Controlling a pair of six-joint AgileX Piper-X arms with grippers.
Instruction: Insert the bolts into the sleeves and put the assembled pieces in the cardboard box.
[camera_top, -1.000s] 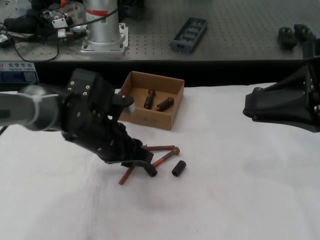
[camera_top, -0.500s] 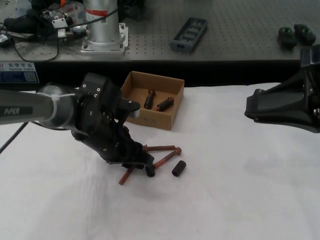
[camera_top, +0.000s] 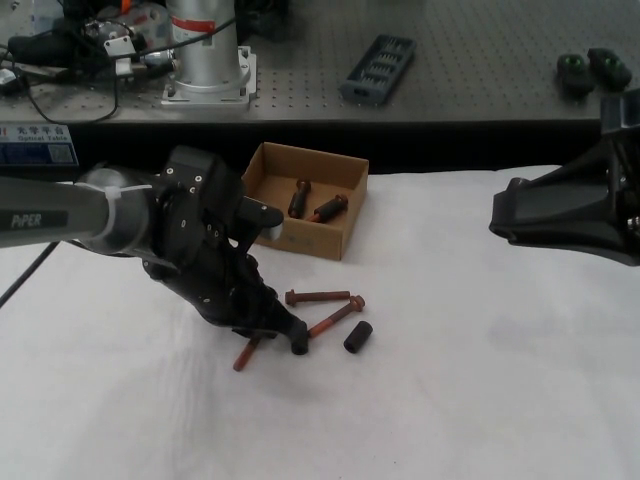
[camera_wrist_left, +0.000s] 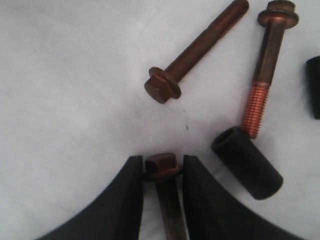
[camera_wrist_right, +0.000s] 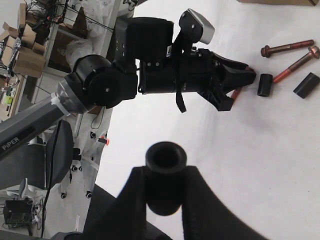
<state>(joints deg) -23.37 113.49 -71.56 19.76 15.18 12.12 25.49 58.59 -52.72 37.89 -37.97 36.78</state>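
- The left gripper (camera_wrist_left: 160, 165) is pressed down at the white cloth (camera_top: 450, 400) and pinched on a bolt (camera_wrist_left: 161, 167) just under its head; the shank runs back between the fingers, so the head, not the thread, is judged to lead, and insertion could be blocked unless the grip is changed.
- The bolt is held close to one end; it could swing or slip when raised.
- A loose sleeve (camera_wrist_left: 246, 162) lies just beside one finger, with the threaded tip of a second bolt (camera_wrist_left: 265, 65) touching it; either could be nudged and sent rolling by a careless lift; a third bolt (camera_wrist_left: 197, 50) lies near.
- The right gripper (camera_wrist_right: 165, 172) is clamped on another sleeve (camera_wrist_right: 166, 159), held well apart from the left arm, its bore open toward the camera; a tilted meeting of bolt and bore could jam the thread or push the sleeve out of the fingers.
- The pinch on the bolt head is made plain by the left wrist view; in the high view it is covered by the arm, and the shank end (camera_top: 243, 356) is seen poking out behind.
- The cardboard box (camera_top: 300, 240), with two assembled pieces (camera_top: 299, 197) inside, is given by the high view; the held sleeve's bore is given by the right wrist view.
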